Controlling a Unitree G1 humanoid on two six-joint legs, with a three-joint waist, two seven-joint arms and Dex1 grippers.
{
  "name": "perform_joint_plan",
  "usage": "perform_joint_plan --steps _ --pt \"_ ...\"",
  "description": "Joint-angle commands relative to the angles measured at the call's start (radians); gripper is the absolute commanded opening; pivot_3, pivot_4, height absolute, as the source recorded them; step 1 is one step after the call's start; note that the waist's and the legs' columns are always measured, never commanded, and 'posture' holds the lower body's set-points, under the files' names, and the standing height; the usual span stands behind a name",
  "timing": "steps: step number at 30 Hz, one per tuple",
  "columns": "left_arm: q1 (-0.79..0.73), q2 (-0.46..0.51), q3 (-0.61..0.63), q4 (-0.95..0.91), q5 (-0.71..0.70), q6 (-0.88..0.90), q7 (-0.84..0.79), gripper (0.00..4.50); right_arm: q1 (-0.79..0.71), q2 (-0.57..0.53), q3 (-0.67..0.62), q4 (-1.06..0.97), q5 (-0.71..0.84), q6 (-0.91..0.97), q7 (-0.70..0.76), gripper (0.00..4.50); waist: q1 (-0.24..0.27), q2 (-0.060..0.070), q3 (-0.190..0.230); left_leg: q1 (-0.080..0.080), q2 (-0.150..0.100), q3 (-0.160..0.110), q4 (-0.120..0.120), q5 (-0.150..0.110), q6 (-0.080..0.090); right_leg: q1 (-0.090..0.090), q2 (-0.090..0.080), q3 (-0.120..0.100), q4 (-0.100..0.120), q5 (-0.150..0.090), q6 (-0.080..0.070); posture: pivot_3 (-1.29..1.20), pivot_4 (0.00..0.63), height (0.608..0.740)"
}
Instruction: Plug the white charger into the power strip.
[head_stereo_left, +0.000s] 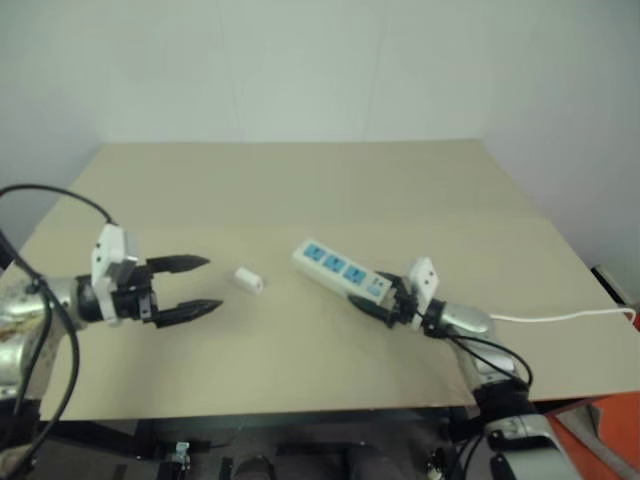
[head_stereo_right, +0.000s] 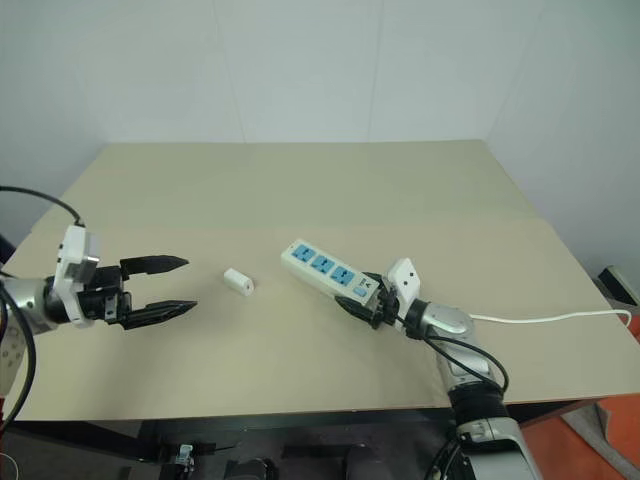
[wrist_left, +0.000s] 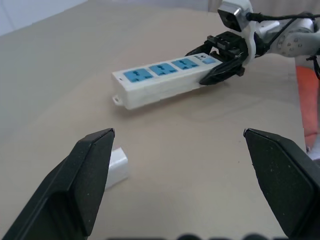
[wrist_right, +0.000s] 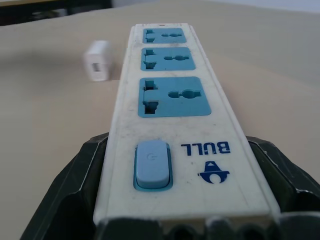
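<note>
The right gripper (head_stereo_right: 362, 300) clamps the switch end of the long white three-socket power strip (head_stereo_right: 325, 268), while the small white plastic charger (head_stereo_left: 249, 280) lies just beyond the left gripper's (head_stereo_left: 200, 286) spread fingers, liable to skid across the smooth tan desk (head_stereo_left: 300, 180) if nudged.

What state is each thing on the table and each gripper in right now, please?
white charger: unplugged, lying loose on table.
power strip: all three sockets empty, switch end gripped.
left gripper: open, empty, near charger.
right gripper: shut on power strip's end.
</note>
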Motion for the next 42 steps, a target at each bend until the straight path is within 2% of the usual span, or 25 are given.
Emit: perform_joint_plan --steps 1,5,9,12,17,23,26,28,29,31,35,42 --pt "-0.096 0.031 -0.04 0.081 0.042 -0.064 -0.086 4.5 -0.019 -0.043 0.028 -0.04 0.04 -0.05 0.16 3.42 0.001 0.0 0.0 0.0 0.0 0.0 0.0 0.0 0.0 0.001 0.0 0.0 0.0 0.0 0.0 0.0 0.15 0.74" --pt "-0.201 0.036 -0.098 0.166 0.094 -0.107 -0.157 4.5 -0.054 -0.061 0.063 0.03 0.017 -0.091 0.254 3.42 0.0 0.0 0.0 0.0 0.0 0.0 0.001 0.0 0.0 0.001 0.0 0.0 0.0 0.0 0.0 0.0 0.15 0.74" --pt "-0.323 0.025 -0.176 0.255 0.156 -0.161 -0.234 4.5 -0.095 0.001 0.086 0.153 -0.005 -0.192 0.283 3.42 0.001 -0.001 0.001 -0.001 0.0 0.0 0.001 0.0 0.0 0.001 0.0 0.0 0.0 0.0 0.0 0.0 0.15 0.74" --pt "-0.43 0.028 -0.284 0.328 0.217 -0.253 -0.276 4.5 -0.13 0.043 0.105 0.239 -0.033 -0.223 0.289 3.42 0.001 -0.001 0.001 -0.001 0.0 0.0 0.001 0.0 0.0 0.001 0.001 0.0 0.0 0.0 0.0 0.0 0.15 0.74" --pt "-0.644 0.046 -0.569 0.453 0.28 -0.41 -0.28 4.5 -0.175 0.07 0.128 0.362 -0.076 -0.266 0.317 3.42 0.003 -0.001 0.001 -0.001 0.0 0.0 0.002 0.0 0.0 0.001 0.0 0.0 0.0 0.0 0.0 0.0 0.15 0.74" --pt "-0.891 -0.009 -0.863 0.691 0.353 -0.621 -0.28 4.5 -0.223 0.073 0.137 0.473 -0.112 -0.308 0.332 3.42 0.001 -0.002 0.002 0.001 0.0 -0.001 0.003 0.0 0.0 0.003 0.001 0.0 0.001 0.0 0.0 0.0 0.15 0.74" --pt "-0.993 -0.052 -1.006 0.821 0.463 -0.727 -0.28 4.5 -0.228 0.075 0.136 0.486 -0.114 -0.312 0.338 3.42 0.0 -0.002 0.002 0.002 -0.001 -0.001 0.003 0.0 0.0 0.003 0.001 0.0 0.002 0.0 0.001 0.0 0.15 0.74" --pt "-1.057 -0.087 -1.098 0.896 0.599 -0.761 -0.28 4.5 -0.229 0.075 0.135 0.489 -0.114 -0.313 0.342 3.42 0.0 -0.002 0.002 0.001 -0.001 -0.001 0.003 0.0 0.0 0.003 0.002 0.001 0.003 0.0 0.001 0.0 0.15 0.74" --pt "-1.072 -0.107 -1.112 0.919 0.695 -0.797 -0.265 4.5 -0.227 0.074 0.135 0.488 -0.113 -0.31 0.348 3.42 0.001 -0.002 0.002 0.001 -0.001 -0.002 0.004 0.0 0.0 0.003 0.002 0.0 0.003 0.0 0.001 0.0 0.15 0.74" --pt "-1.096 -0.151 -1.104 0.964 0.775 -0.862 -0.269 4.5 -0.225 0.071 0.137 0.484 -0.114 -0.308 0.355 3.42 0.0 -0.002 0.002 0.001 -0.001 -0.001 0.004 0.0 0.0 0.003 0.002 0.001 0.003 0.0 0.001 0.0 0.15 0.74" --pt "-1.14 -0.244 -1.057 1.036 0.829 -0.913 -0.27 4.5 -0.216 0.068 0.135 0.464 -0.112 -0.292 0.352 3.42 0.003 -0.002 0.002 0.0 -0.001 -0.002 0.004 0.0 0.0 0.003 0.002 0.0 0.002 0.0 0.001 0.0 0.15 0.74" --pt "-1.162 -0.335 -1.005 1.095 0.92 -0.959 -0.276 4.5 -0.198 0.057 0.136 0.433 -0.113 -0.266 0.346 3.42 0.001 -0.002 0.002 0.0 -0.001 -0.002 0.004 0.0 0.0 0.003 0.002 0.001 0.002 0.0 0.001 0.0 0.15 0.74"
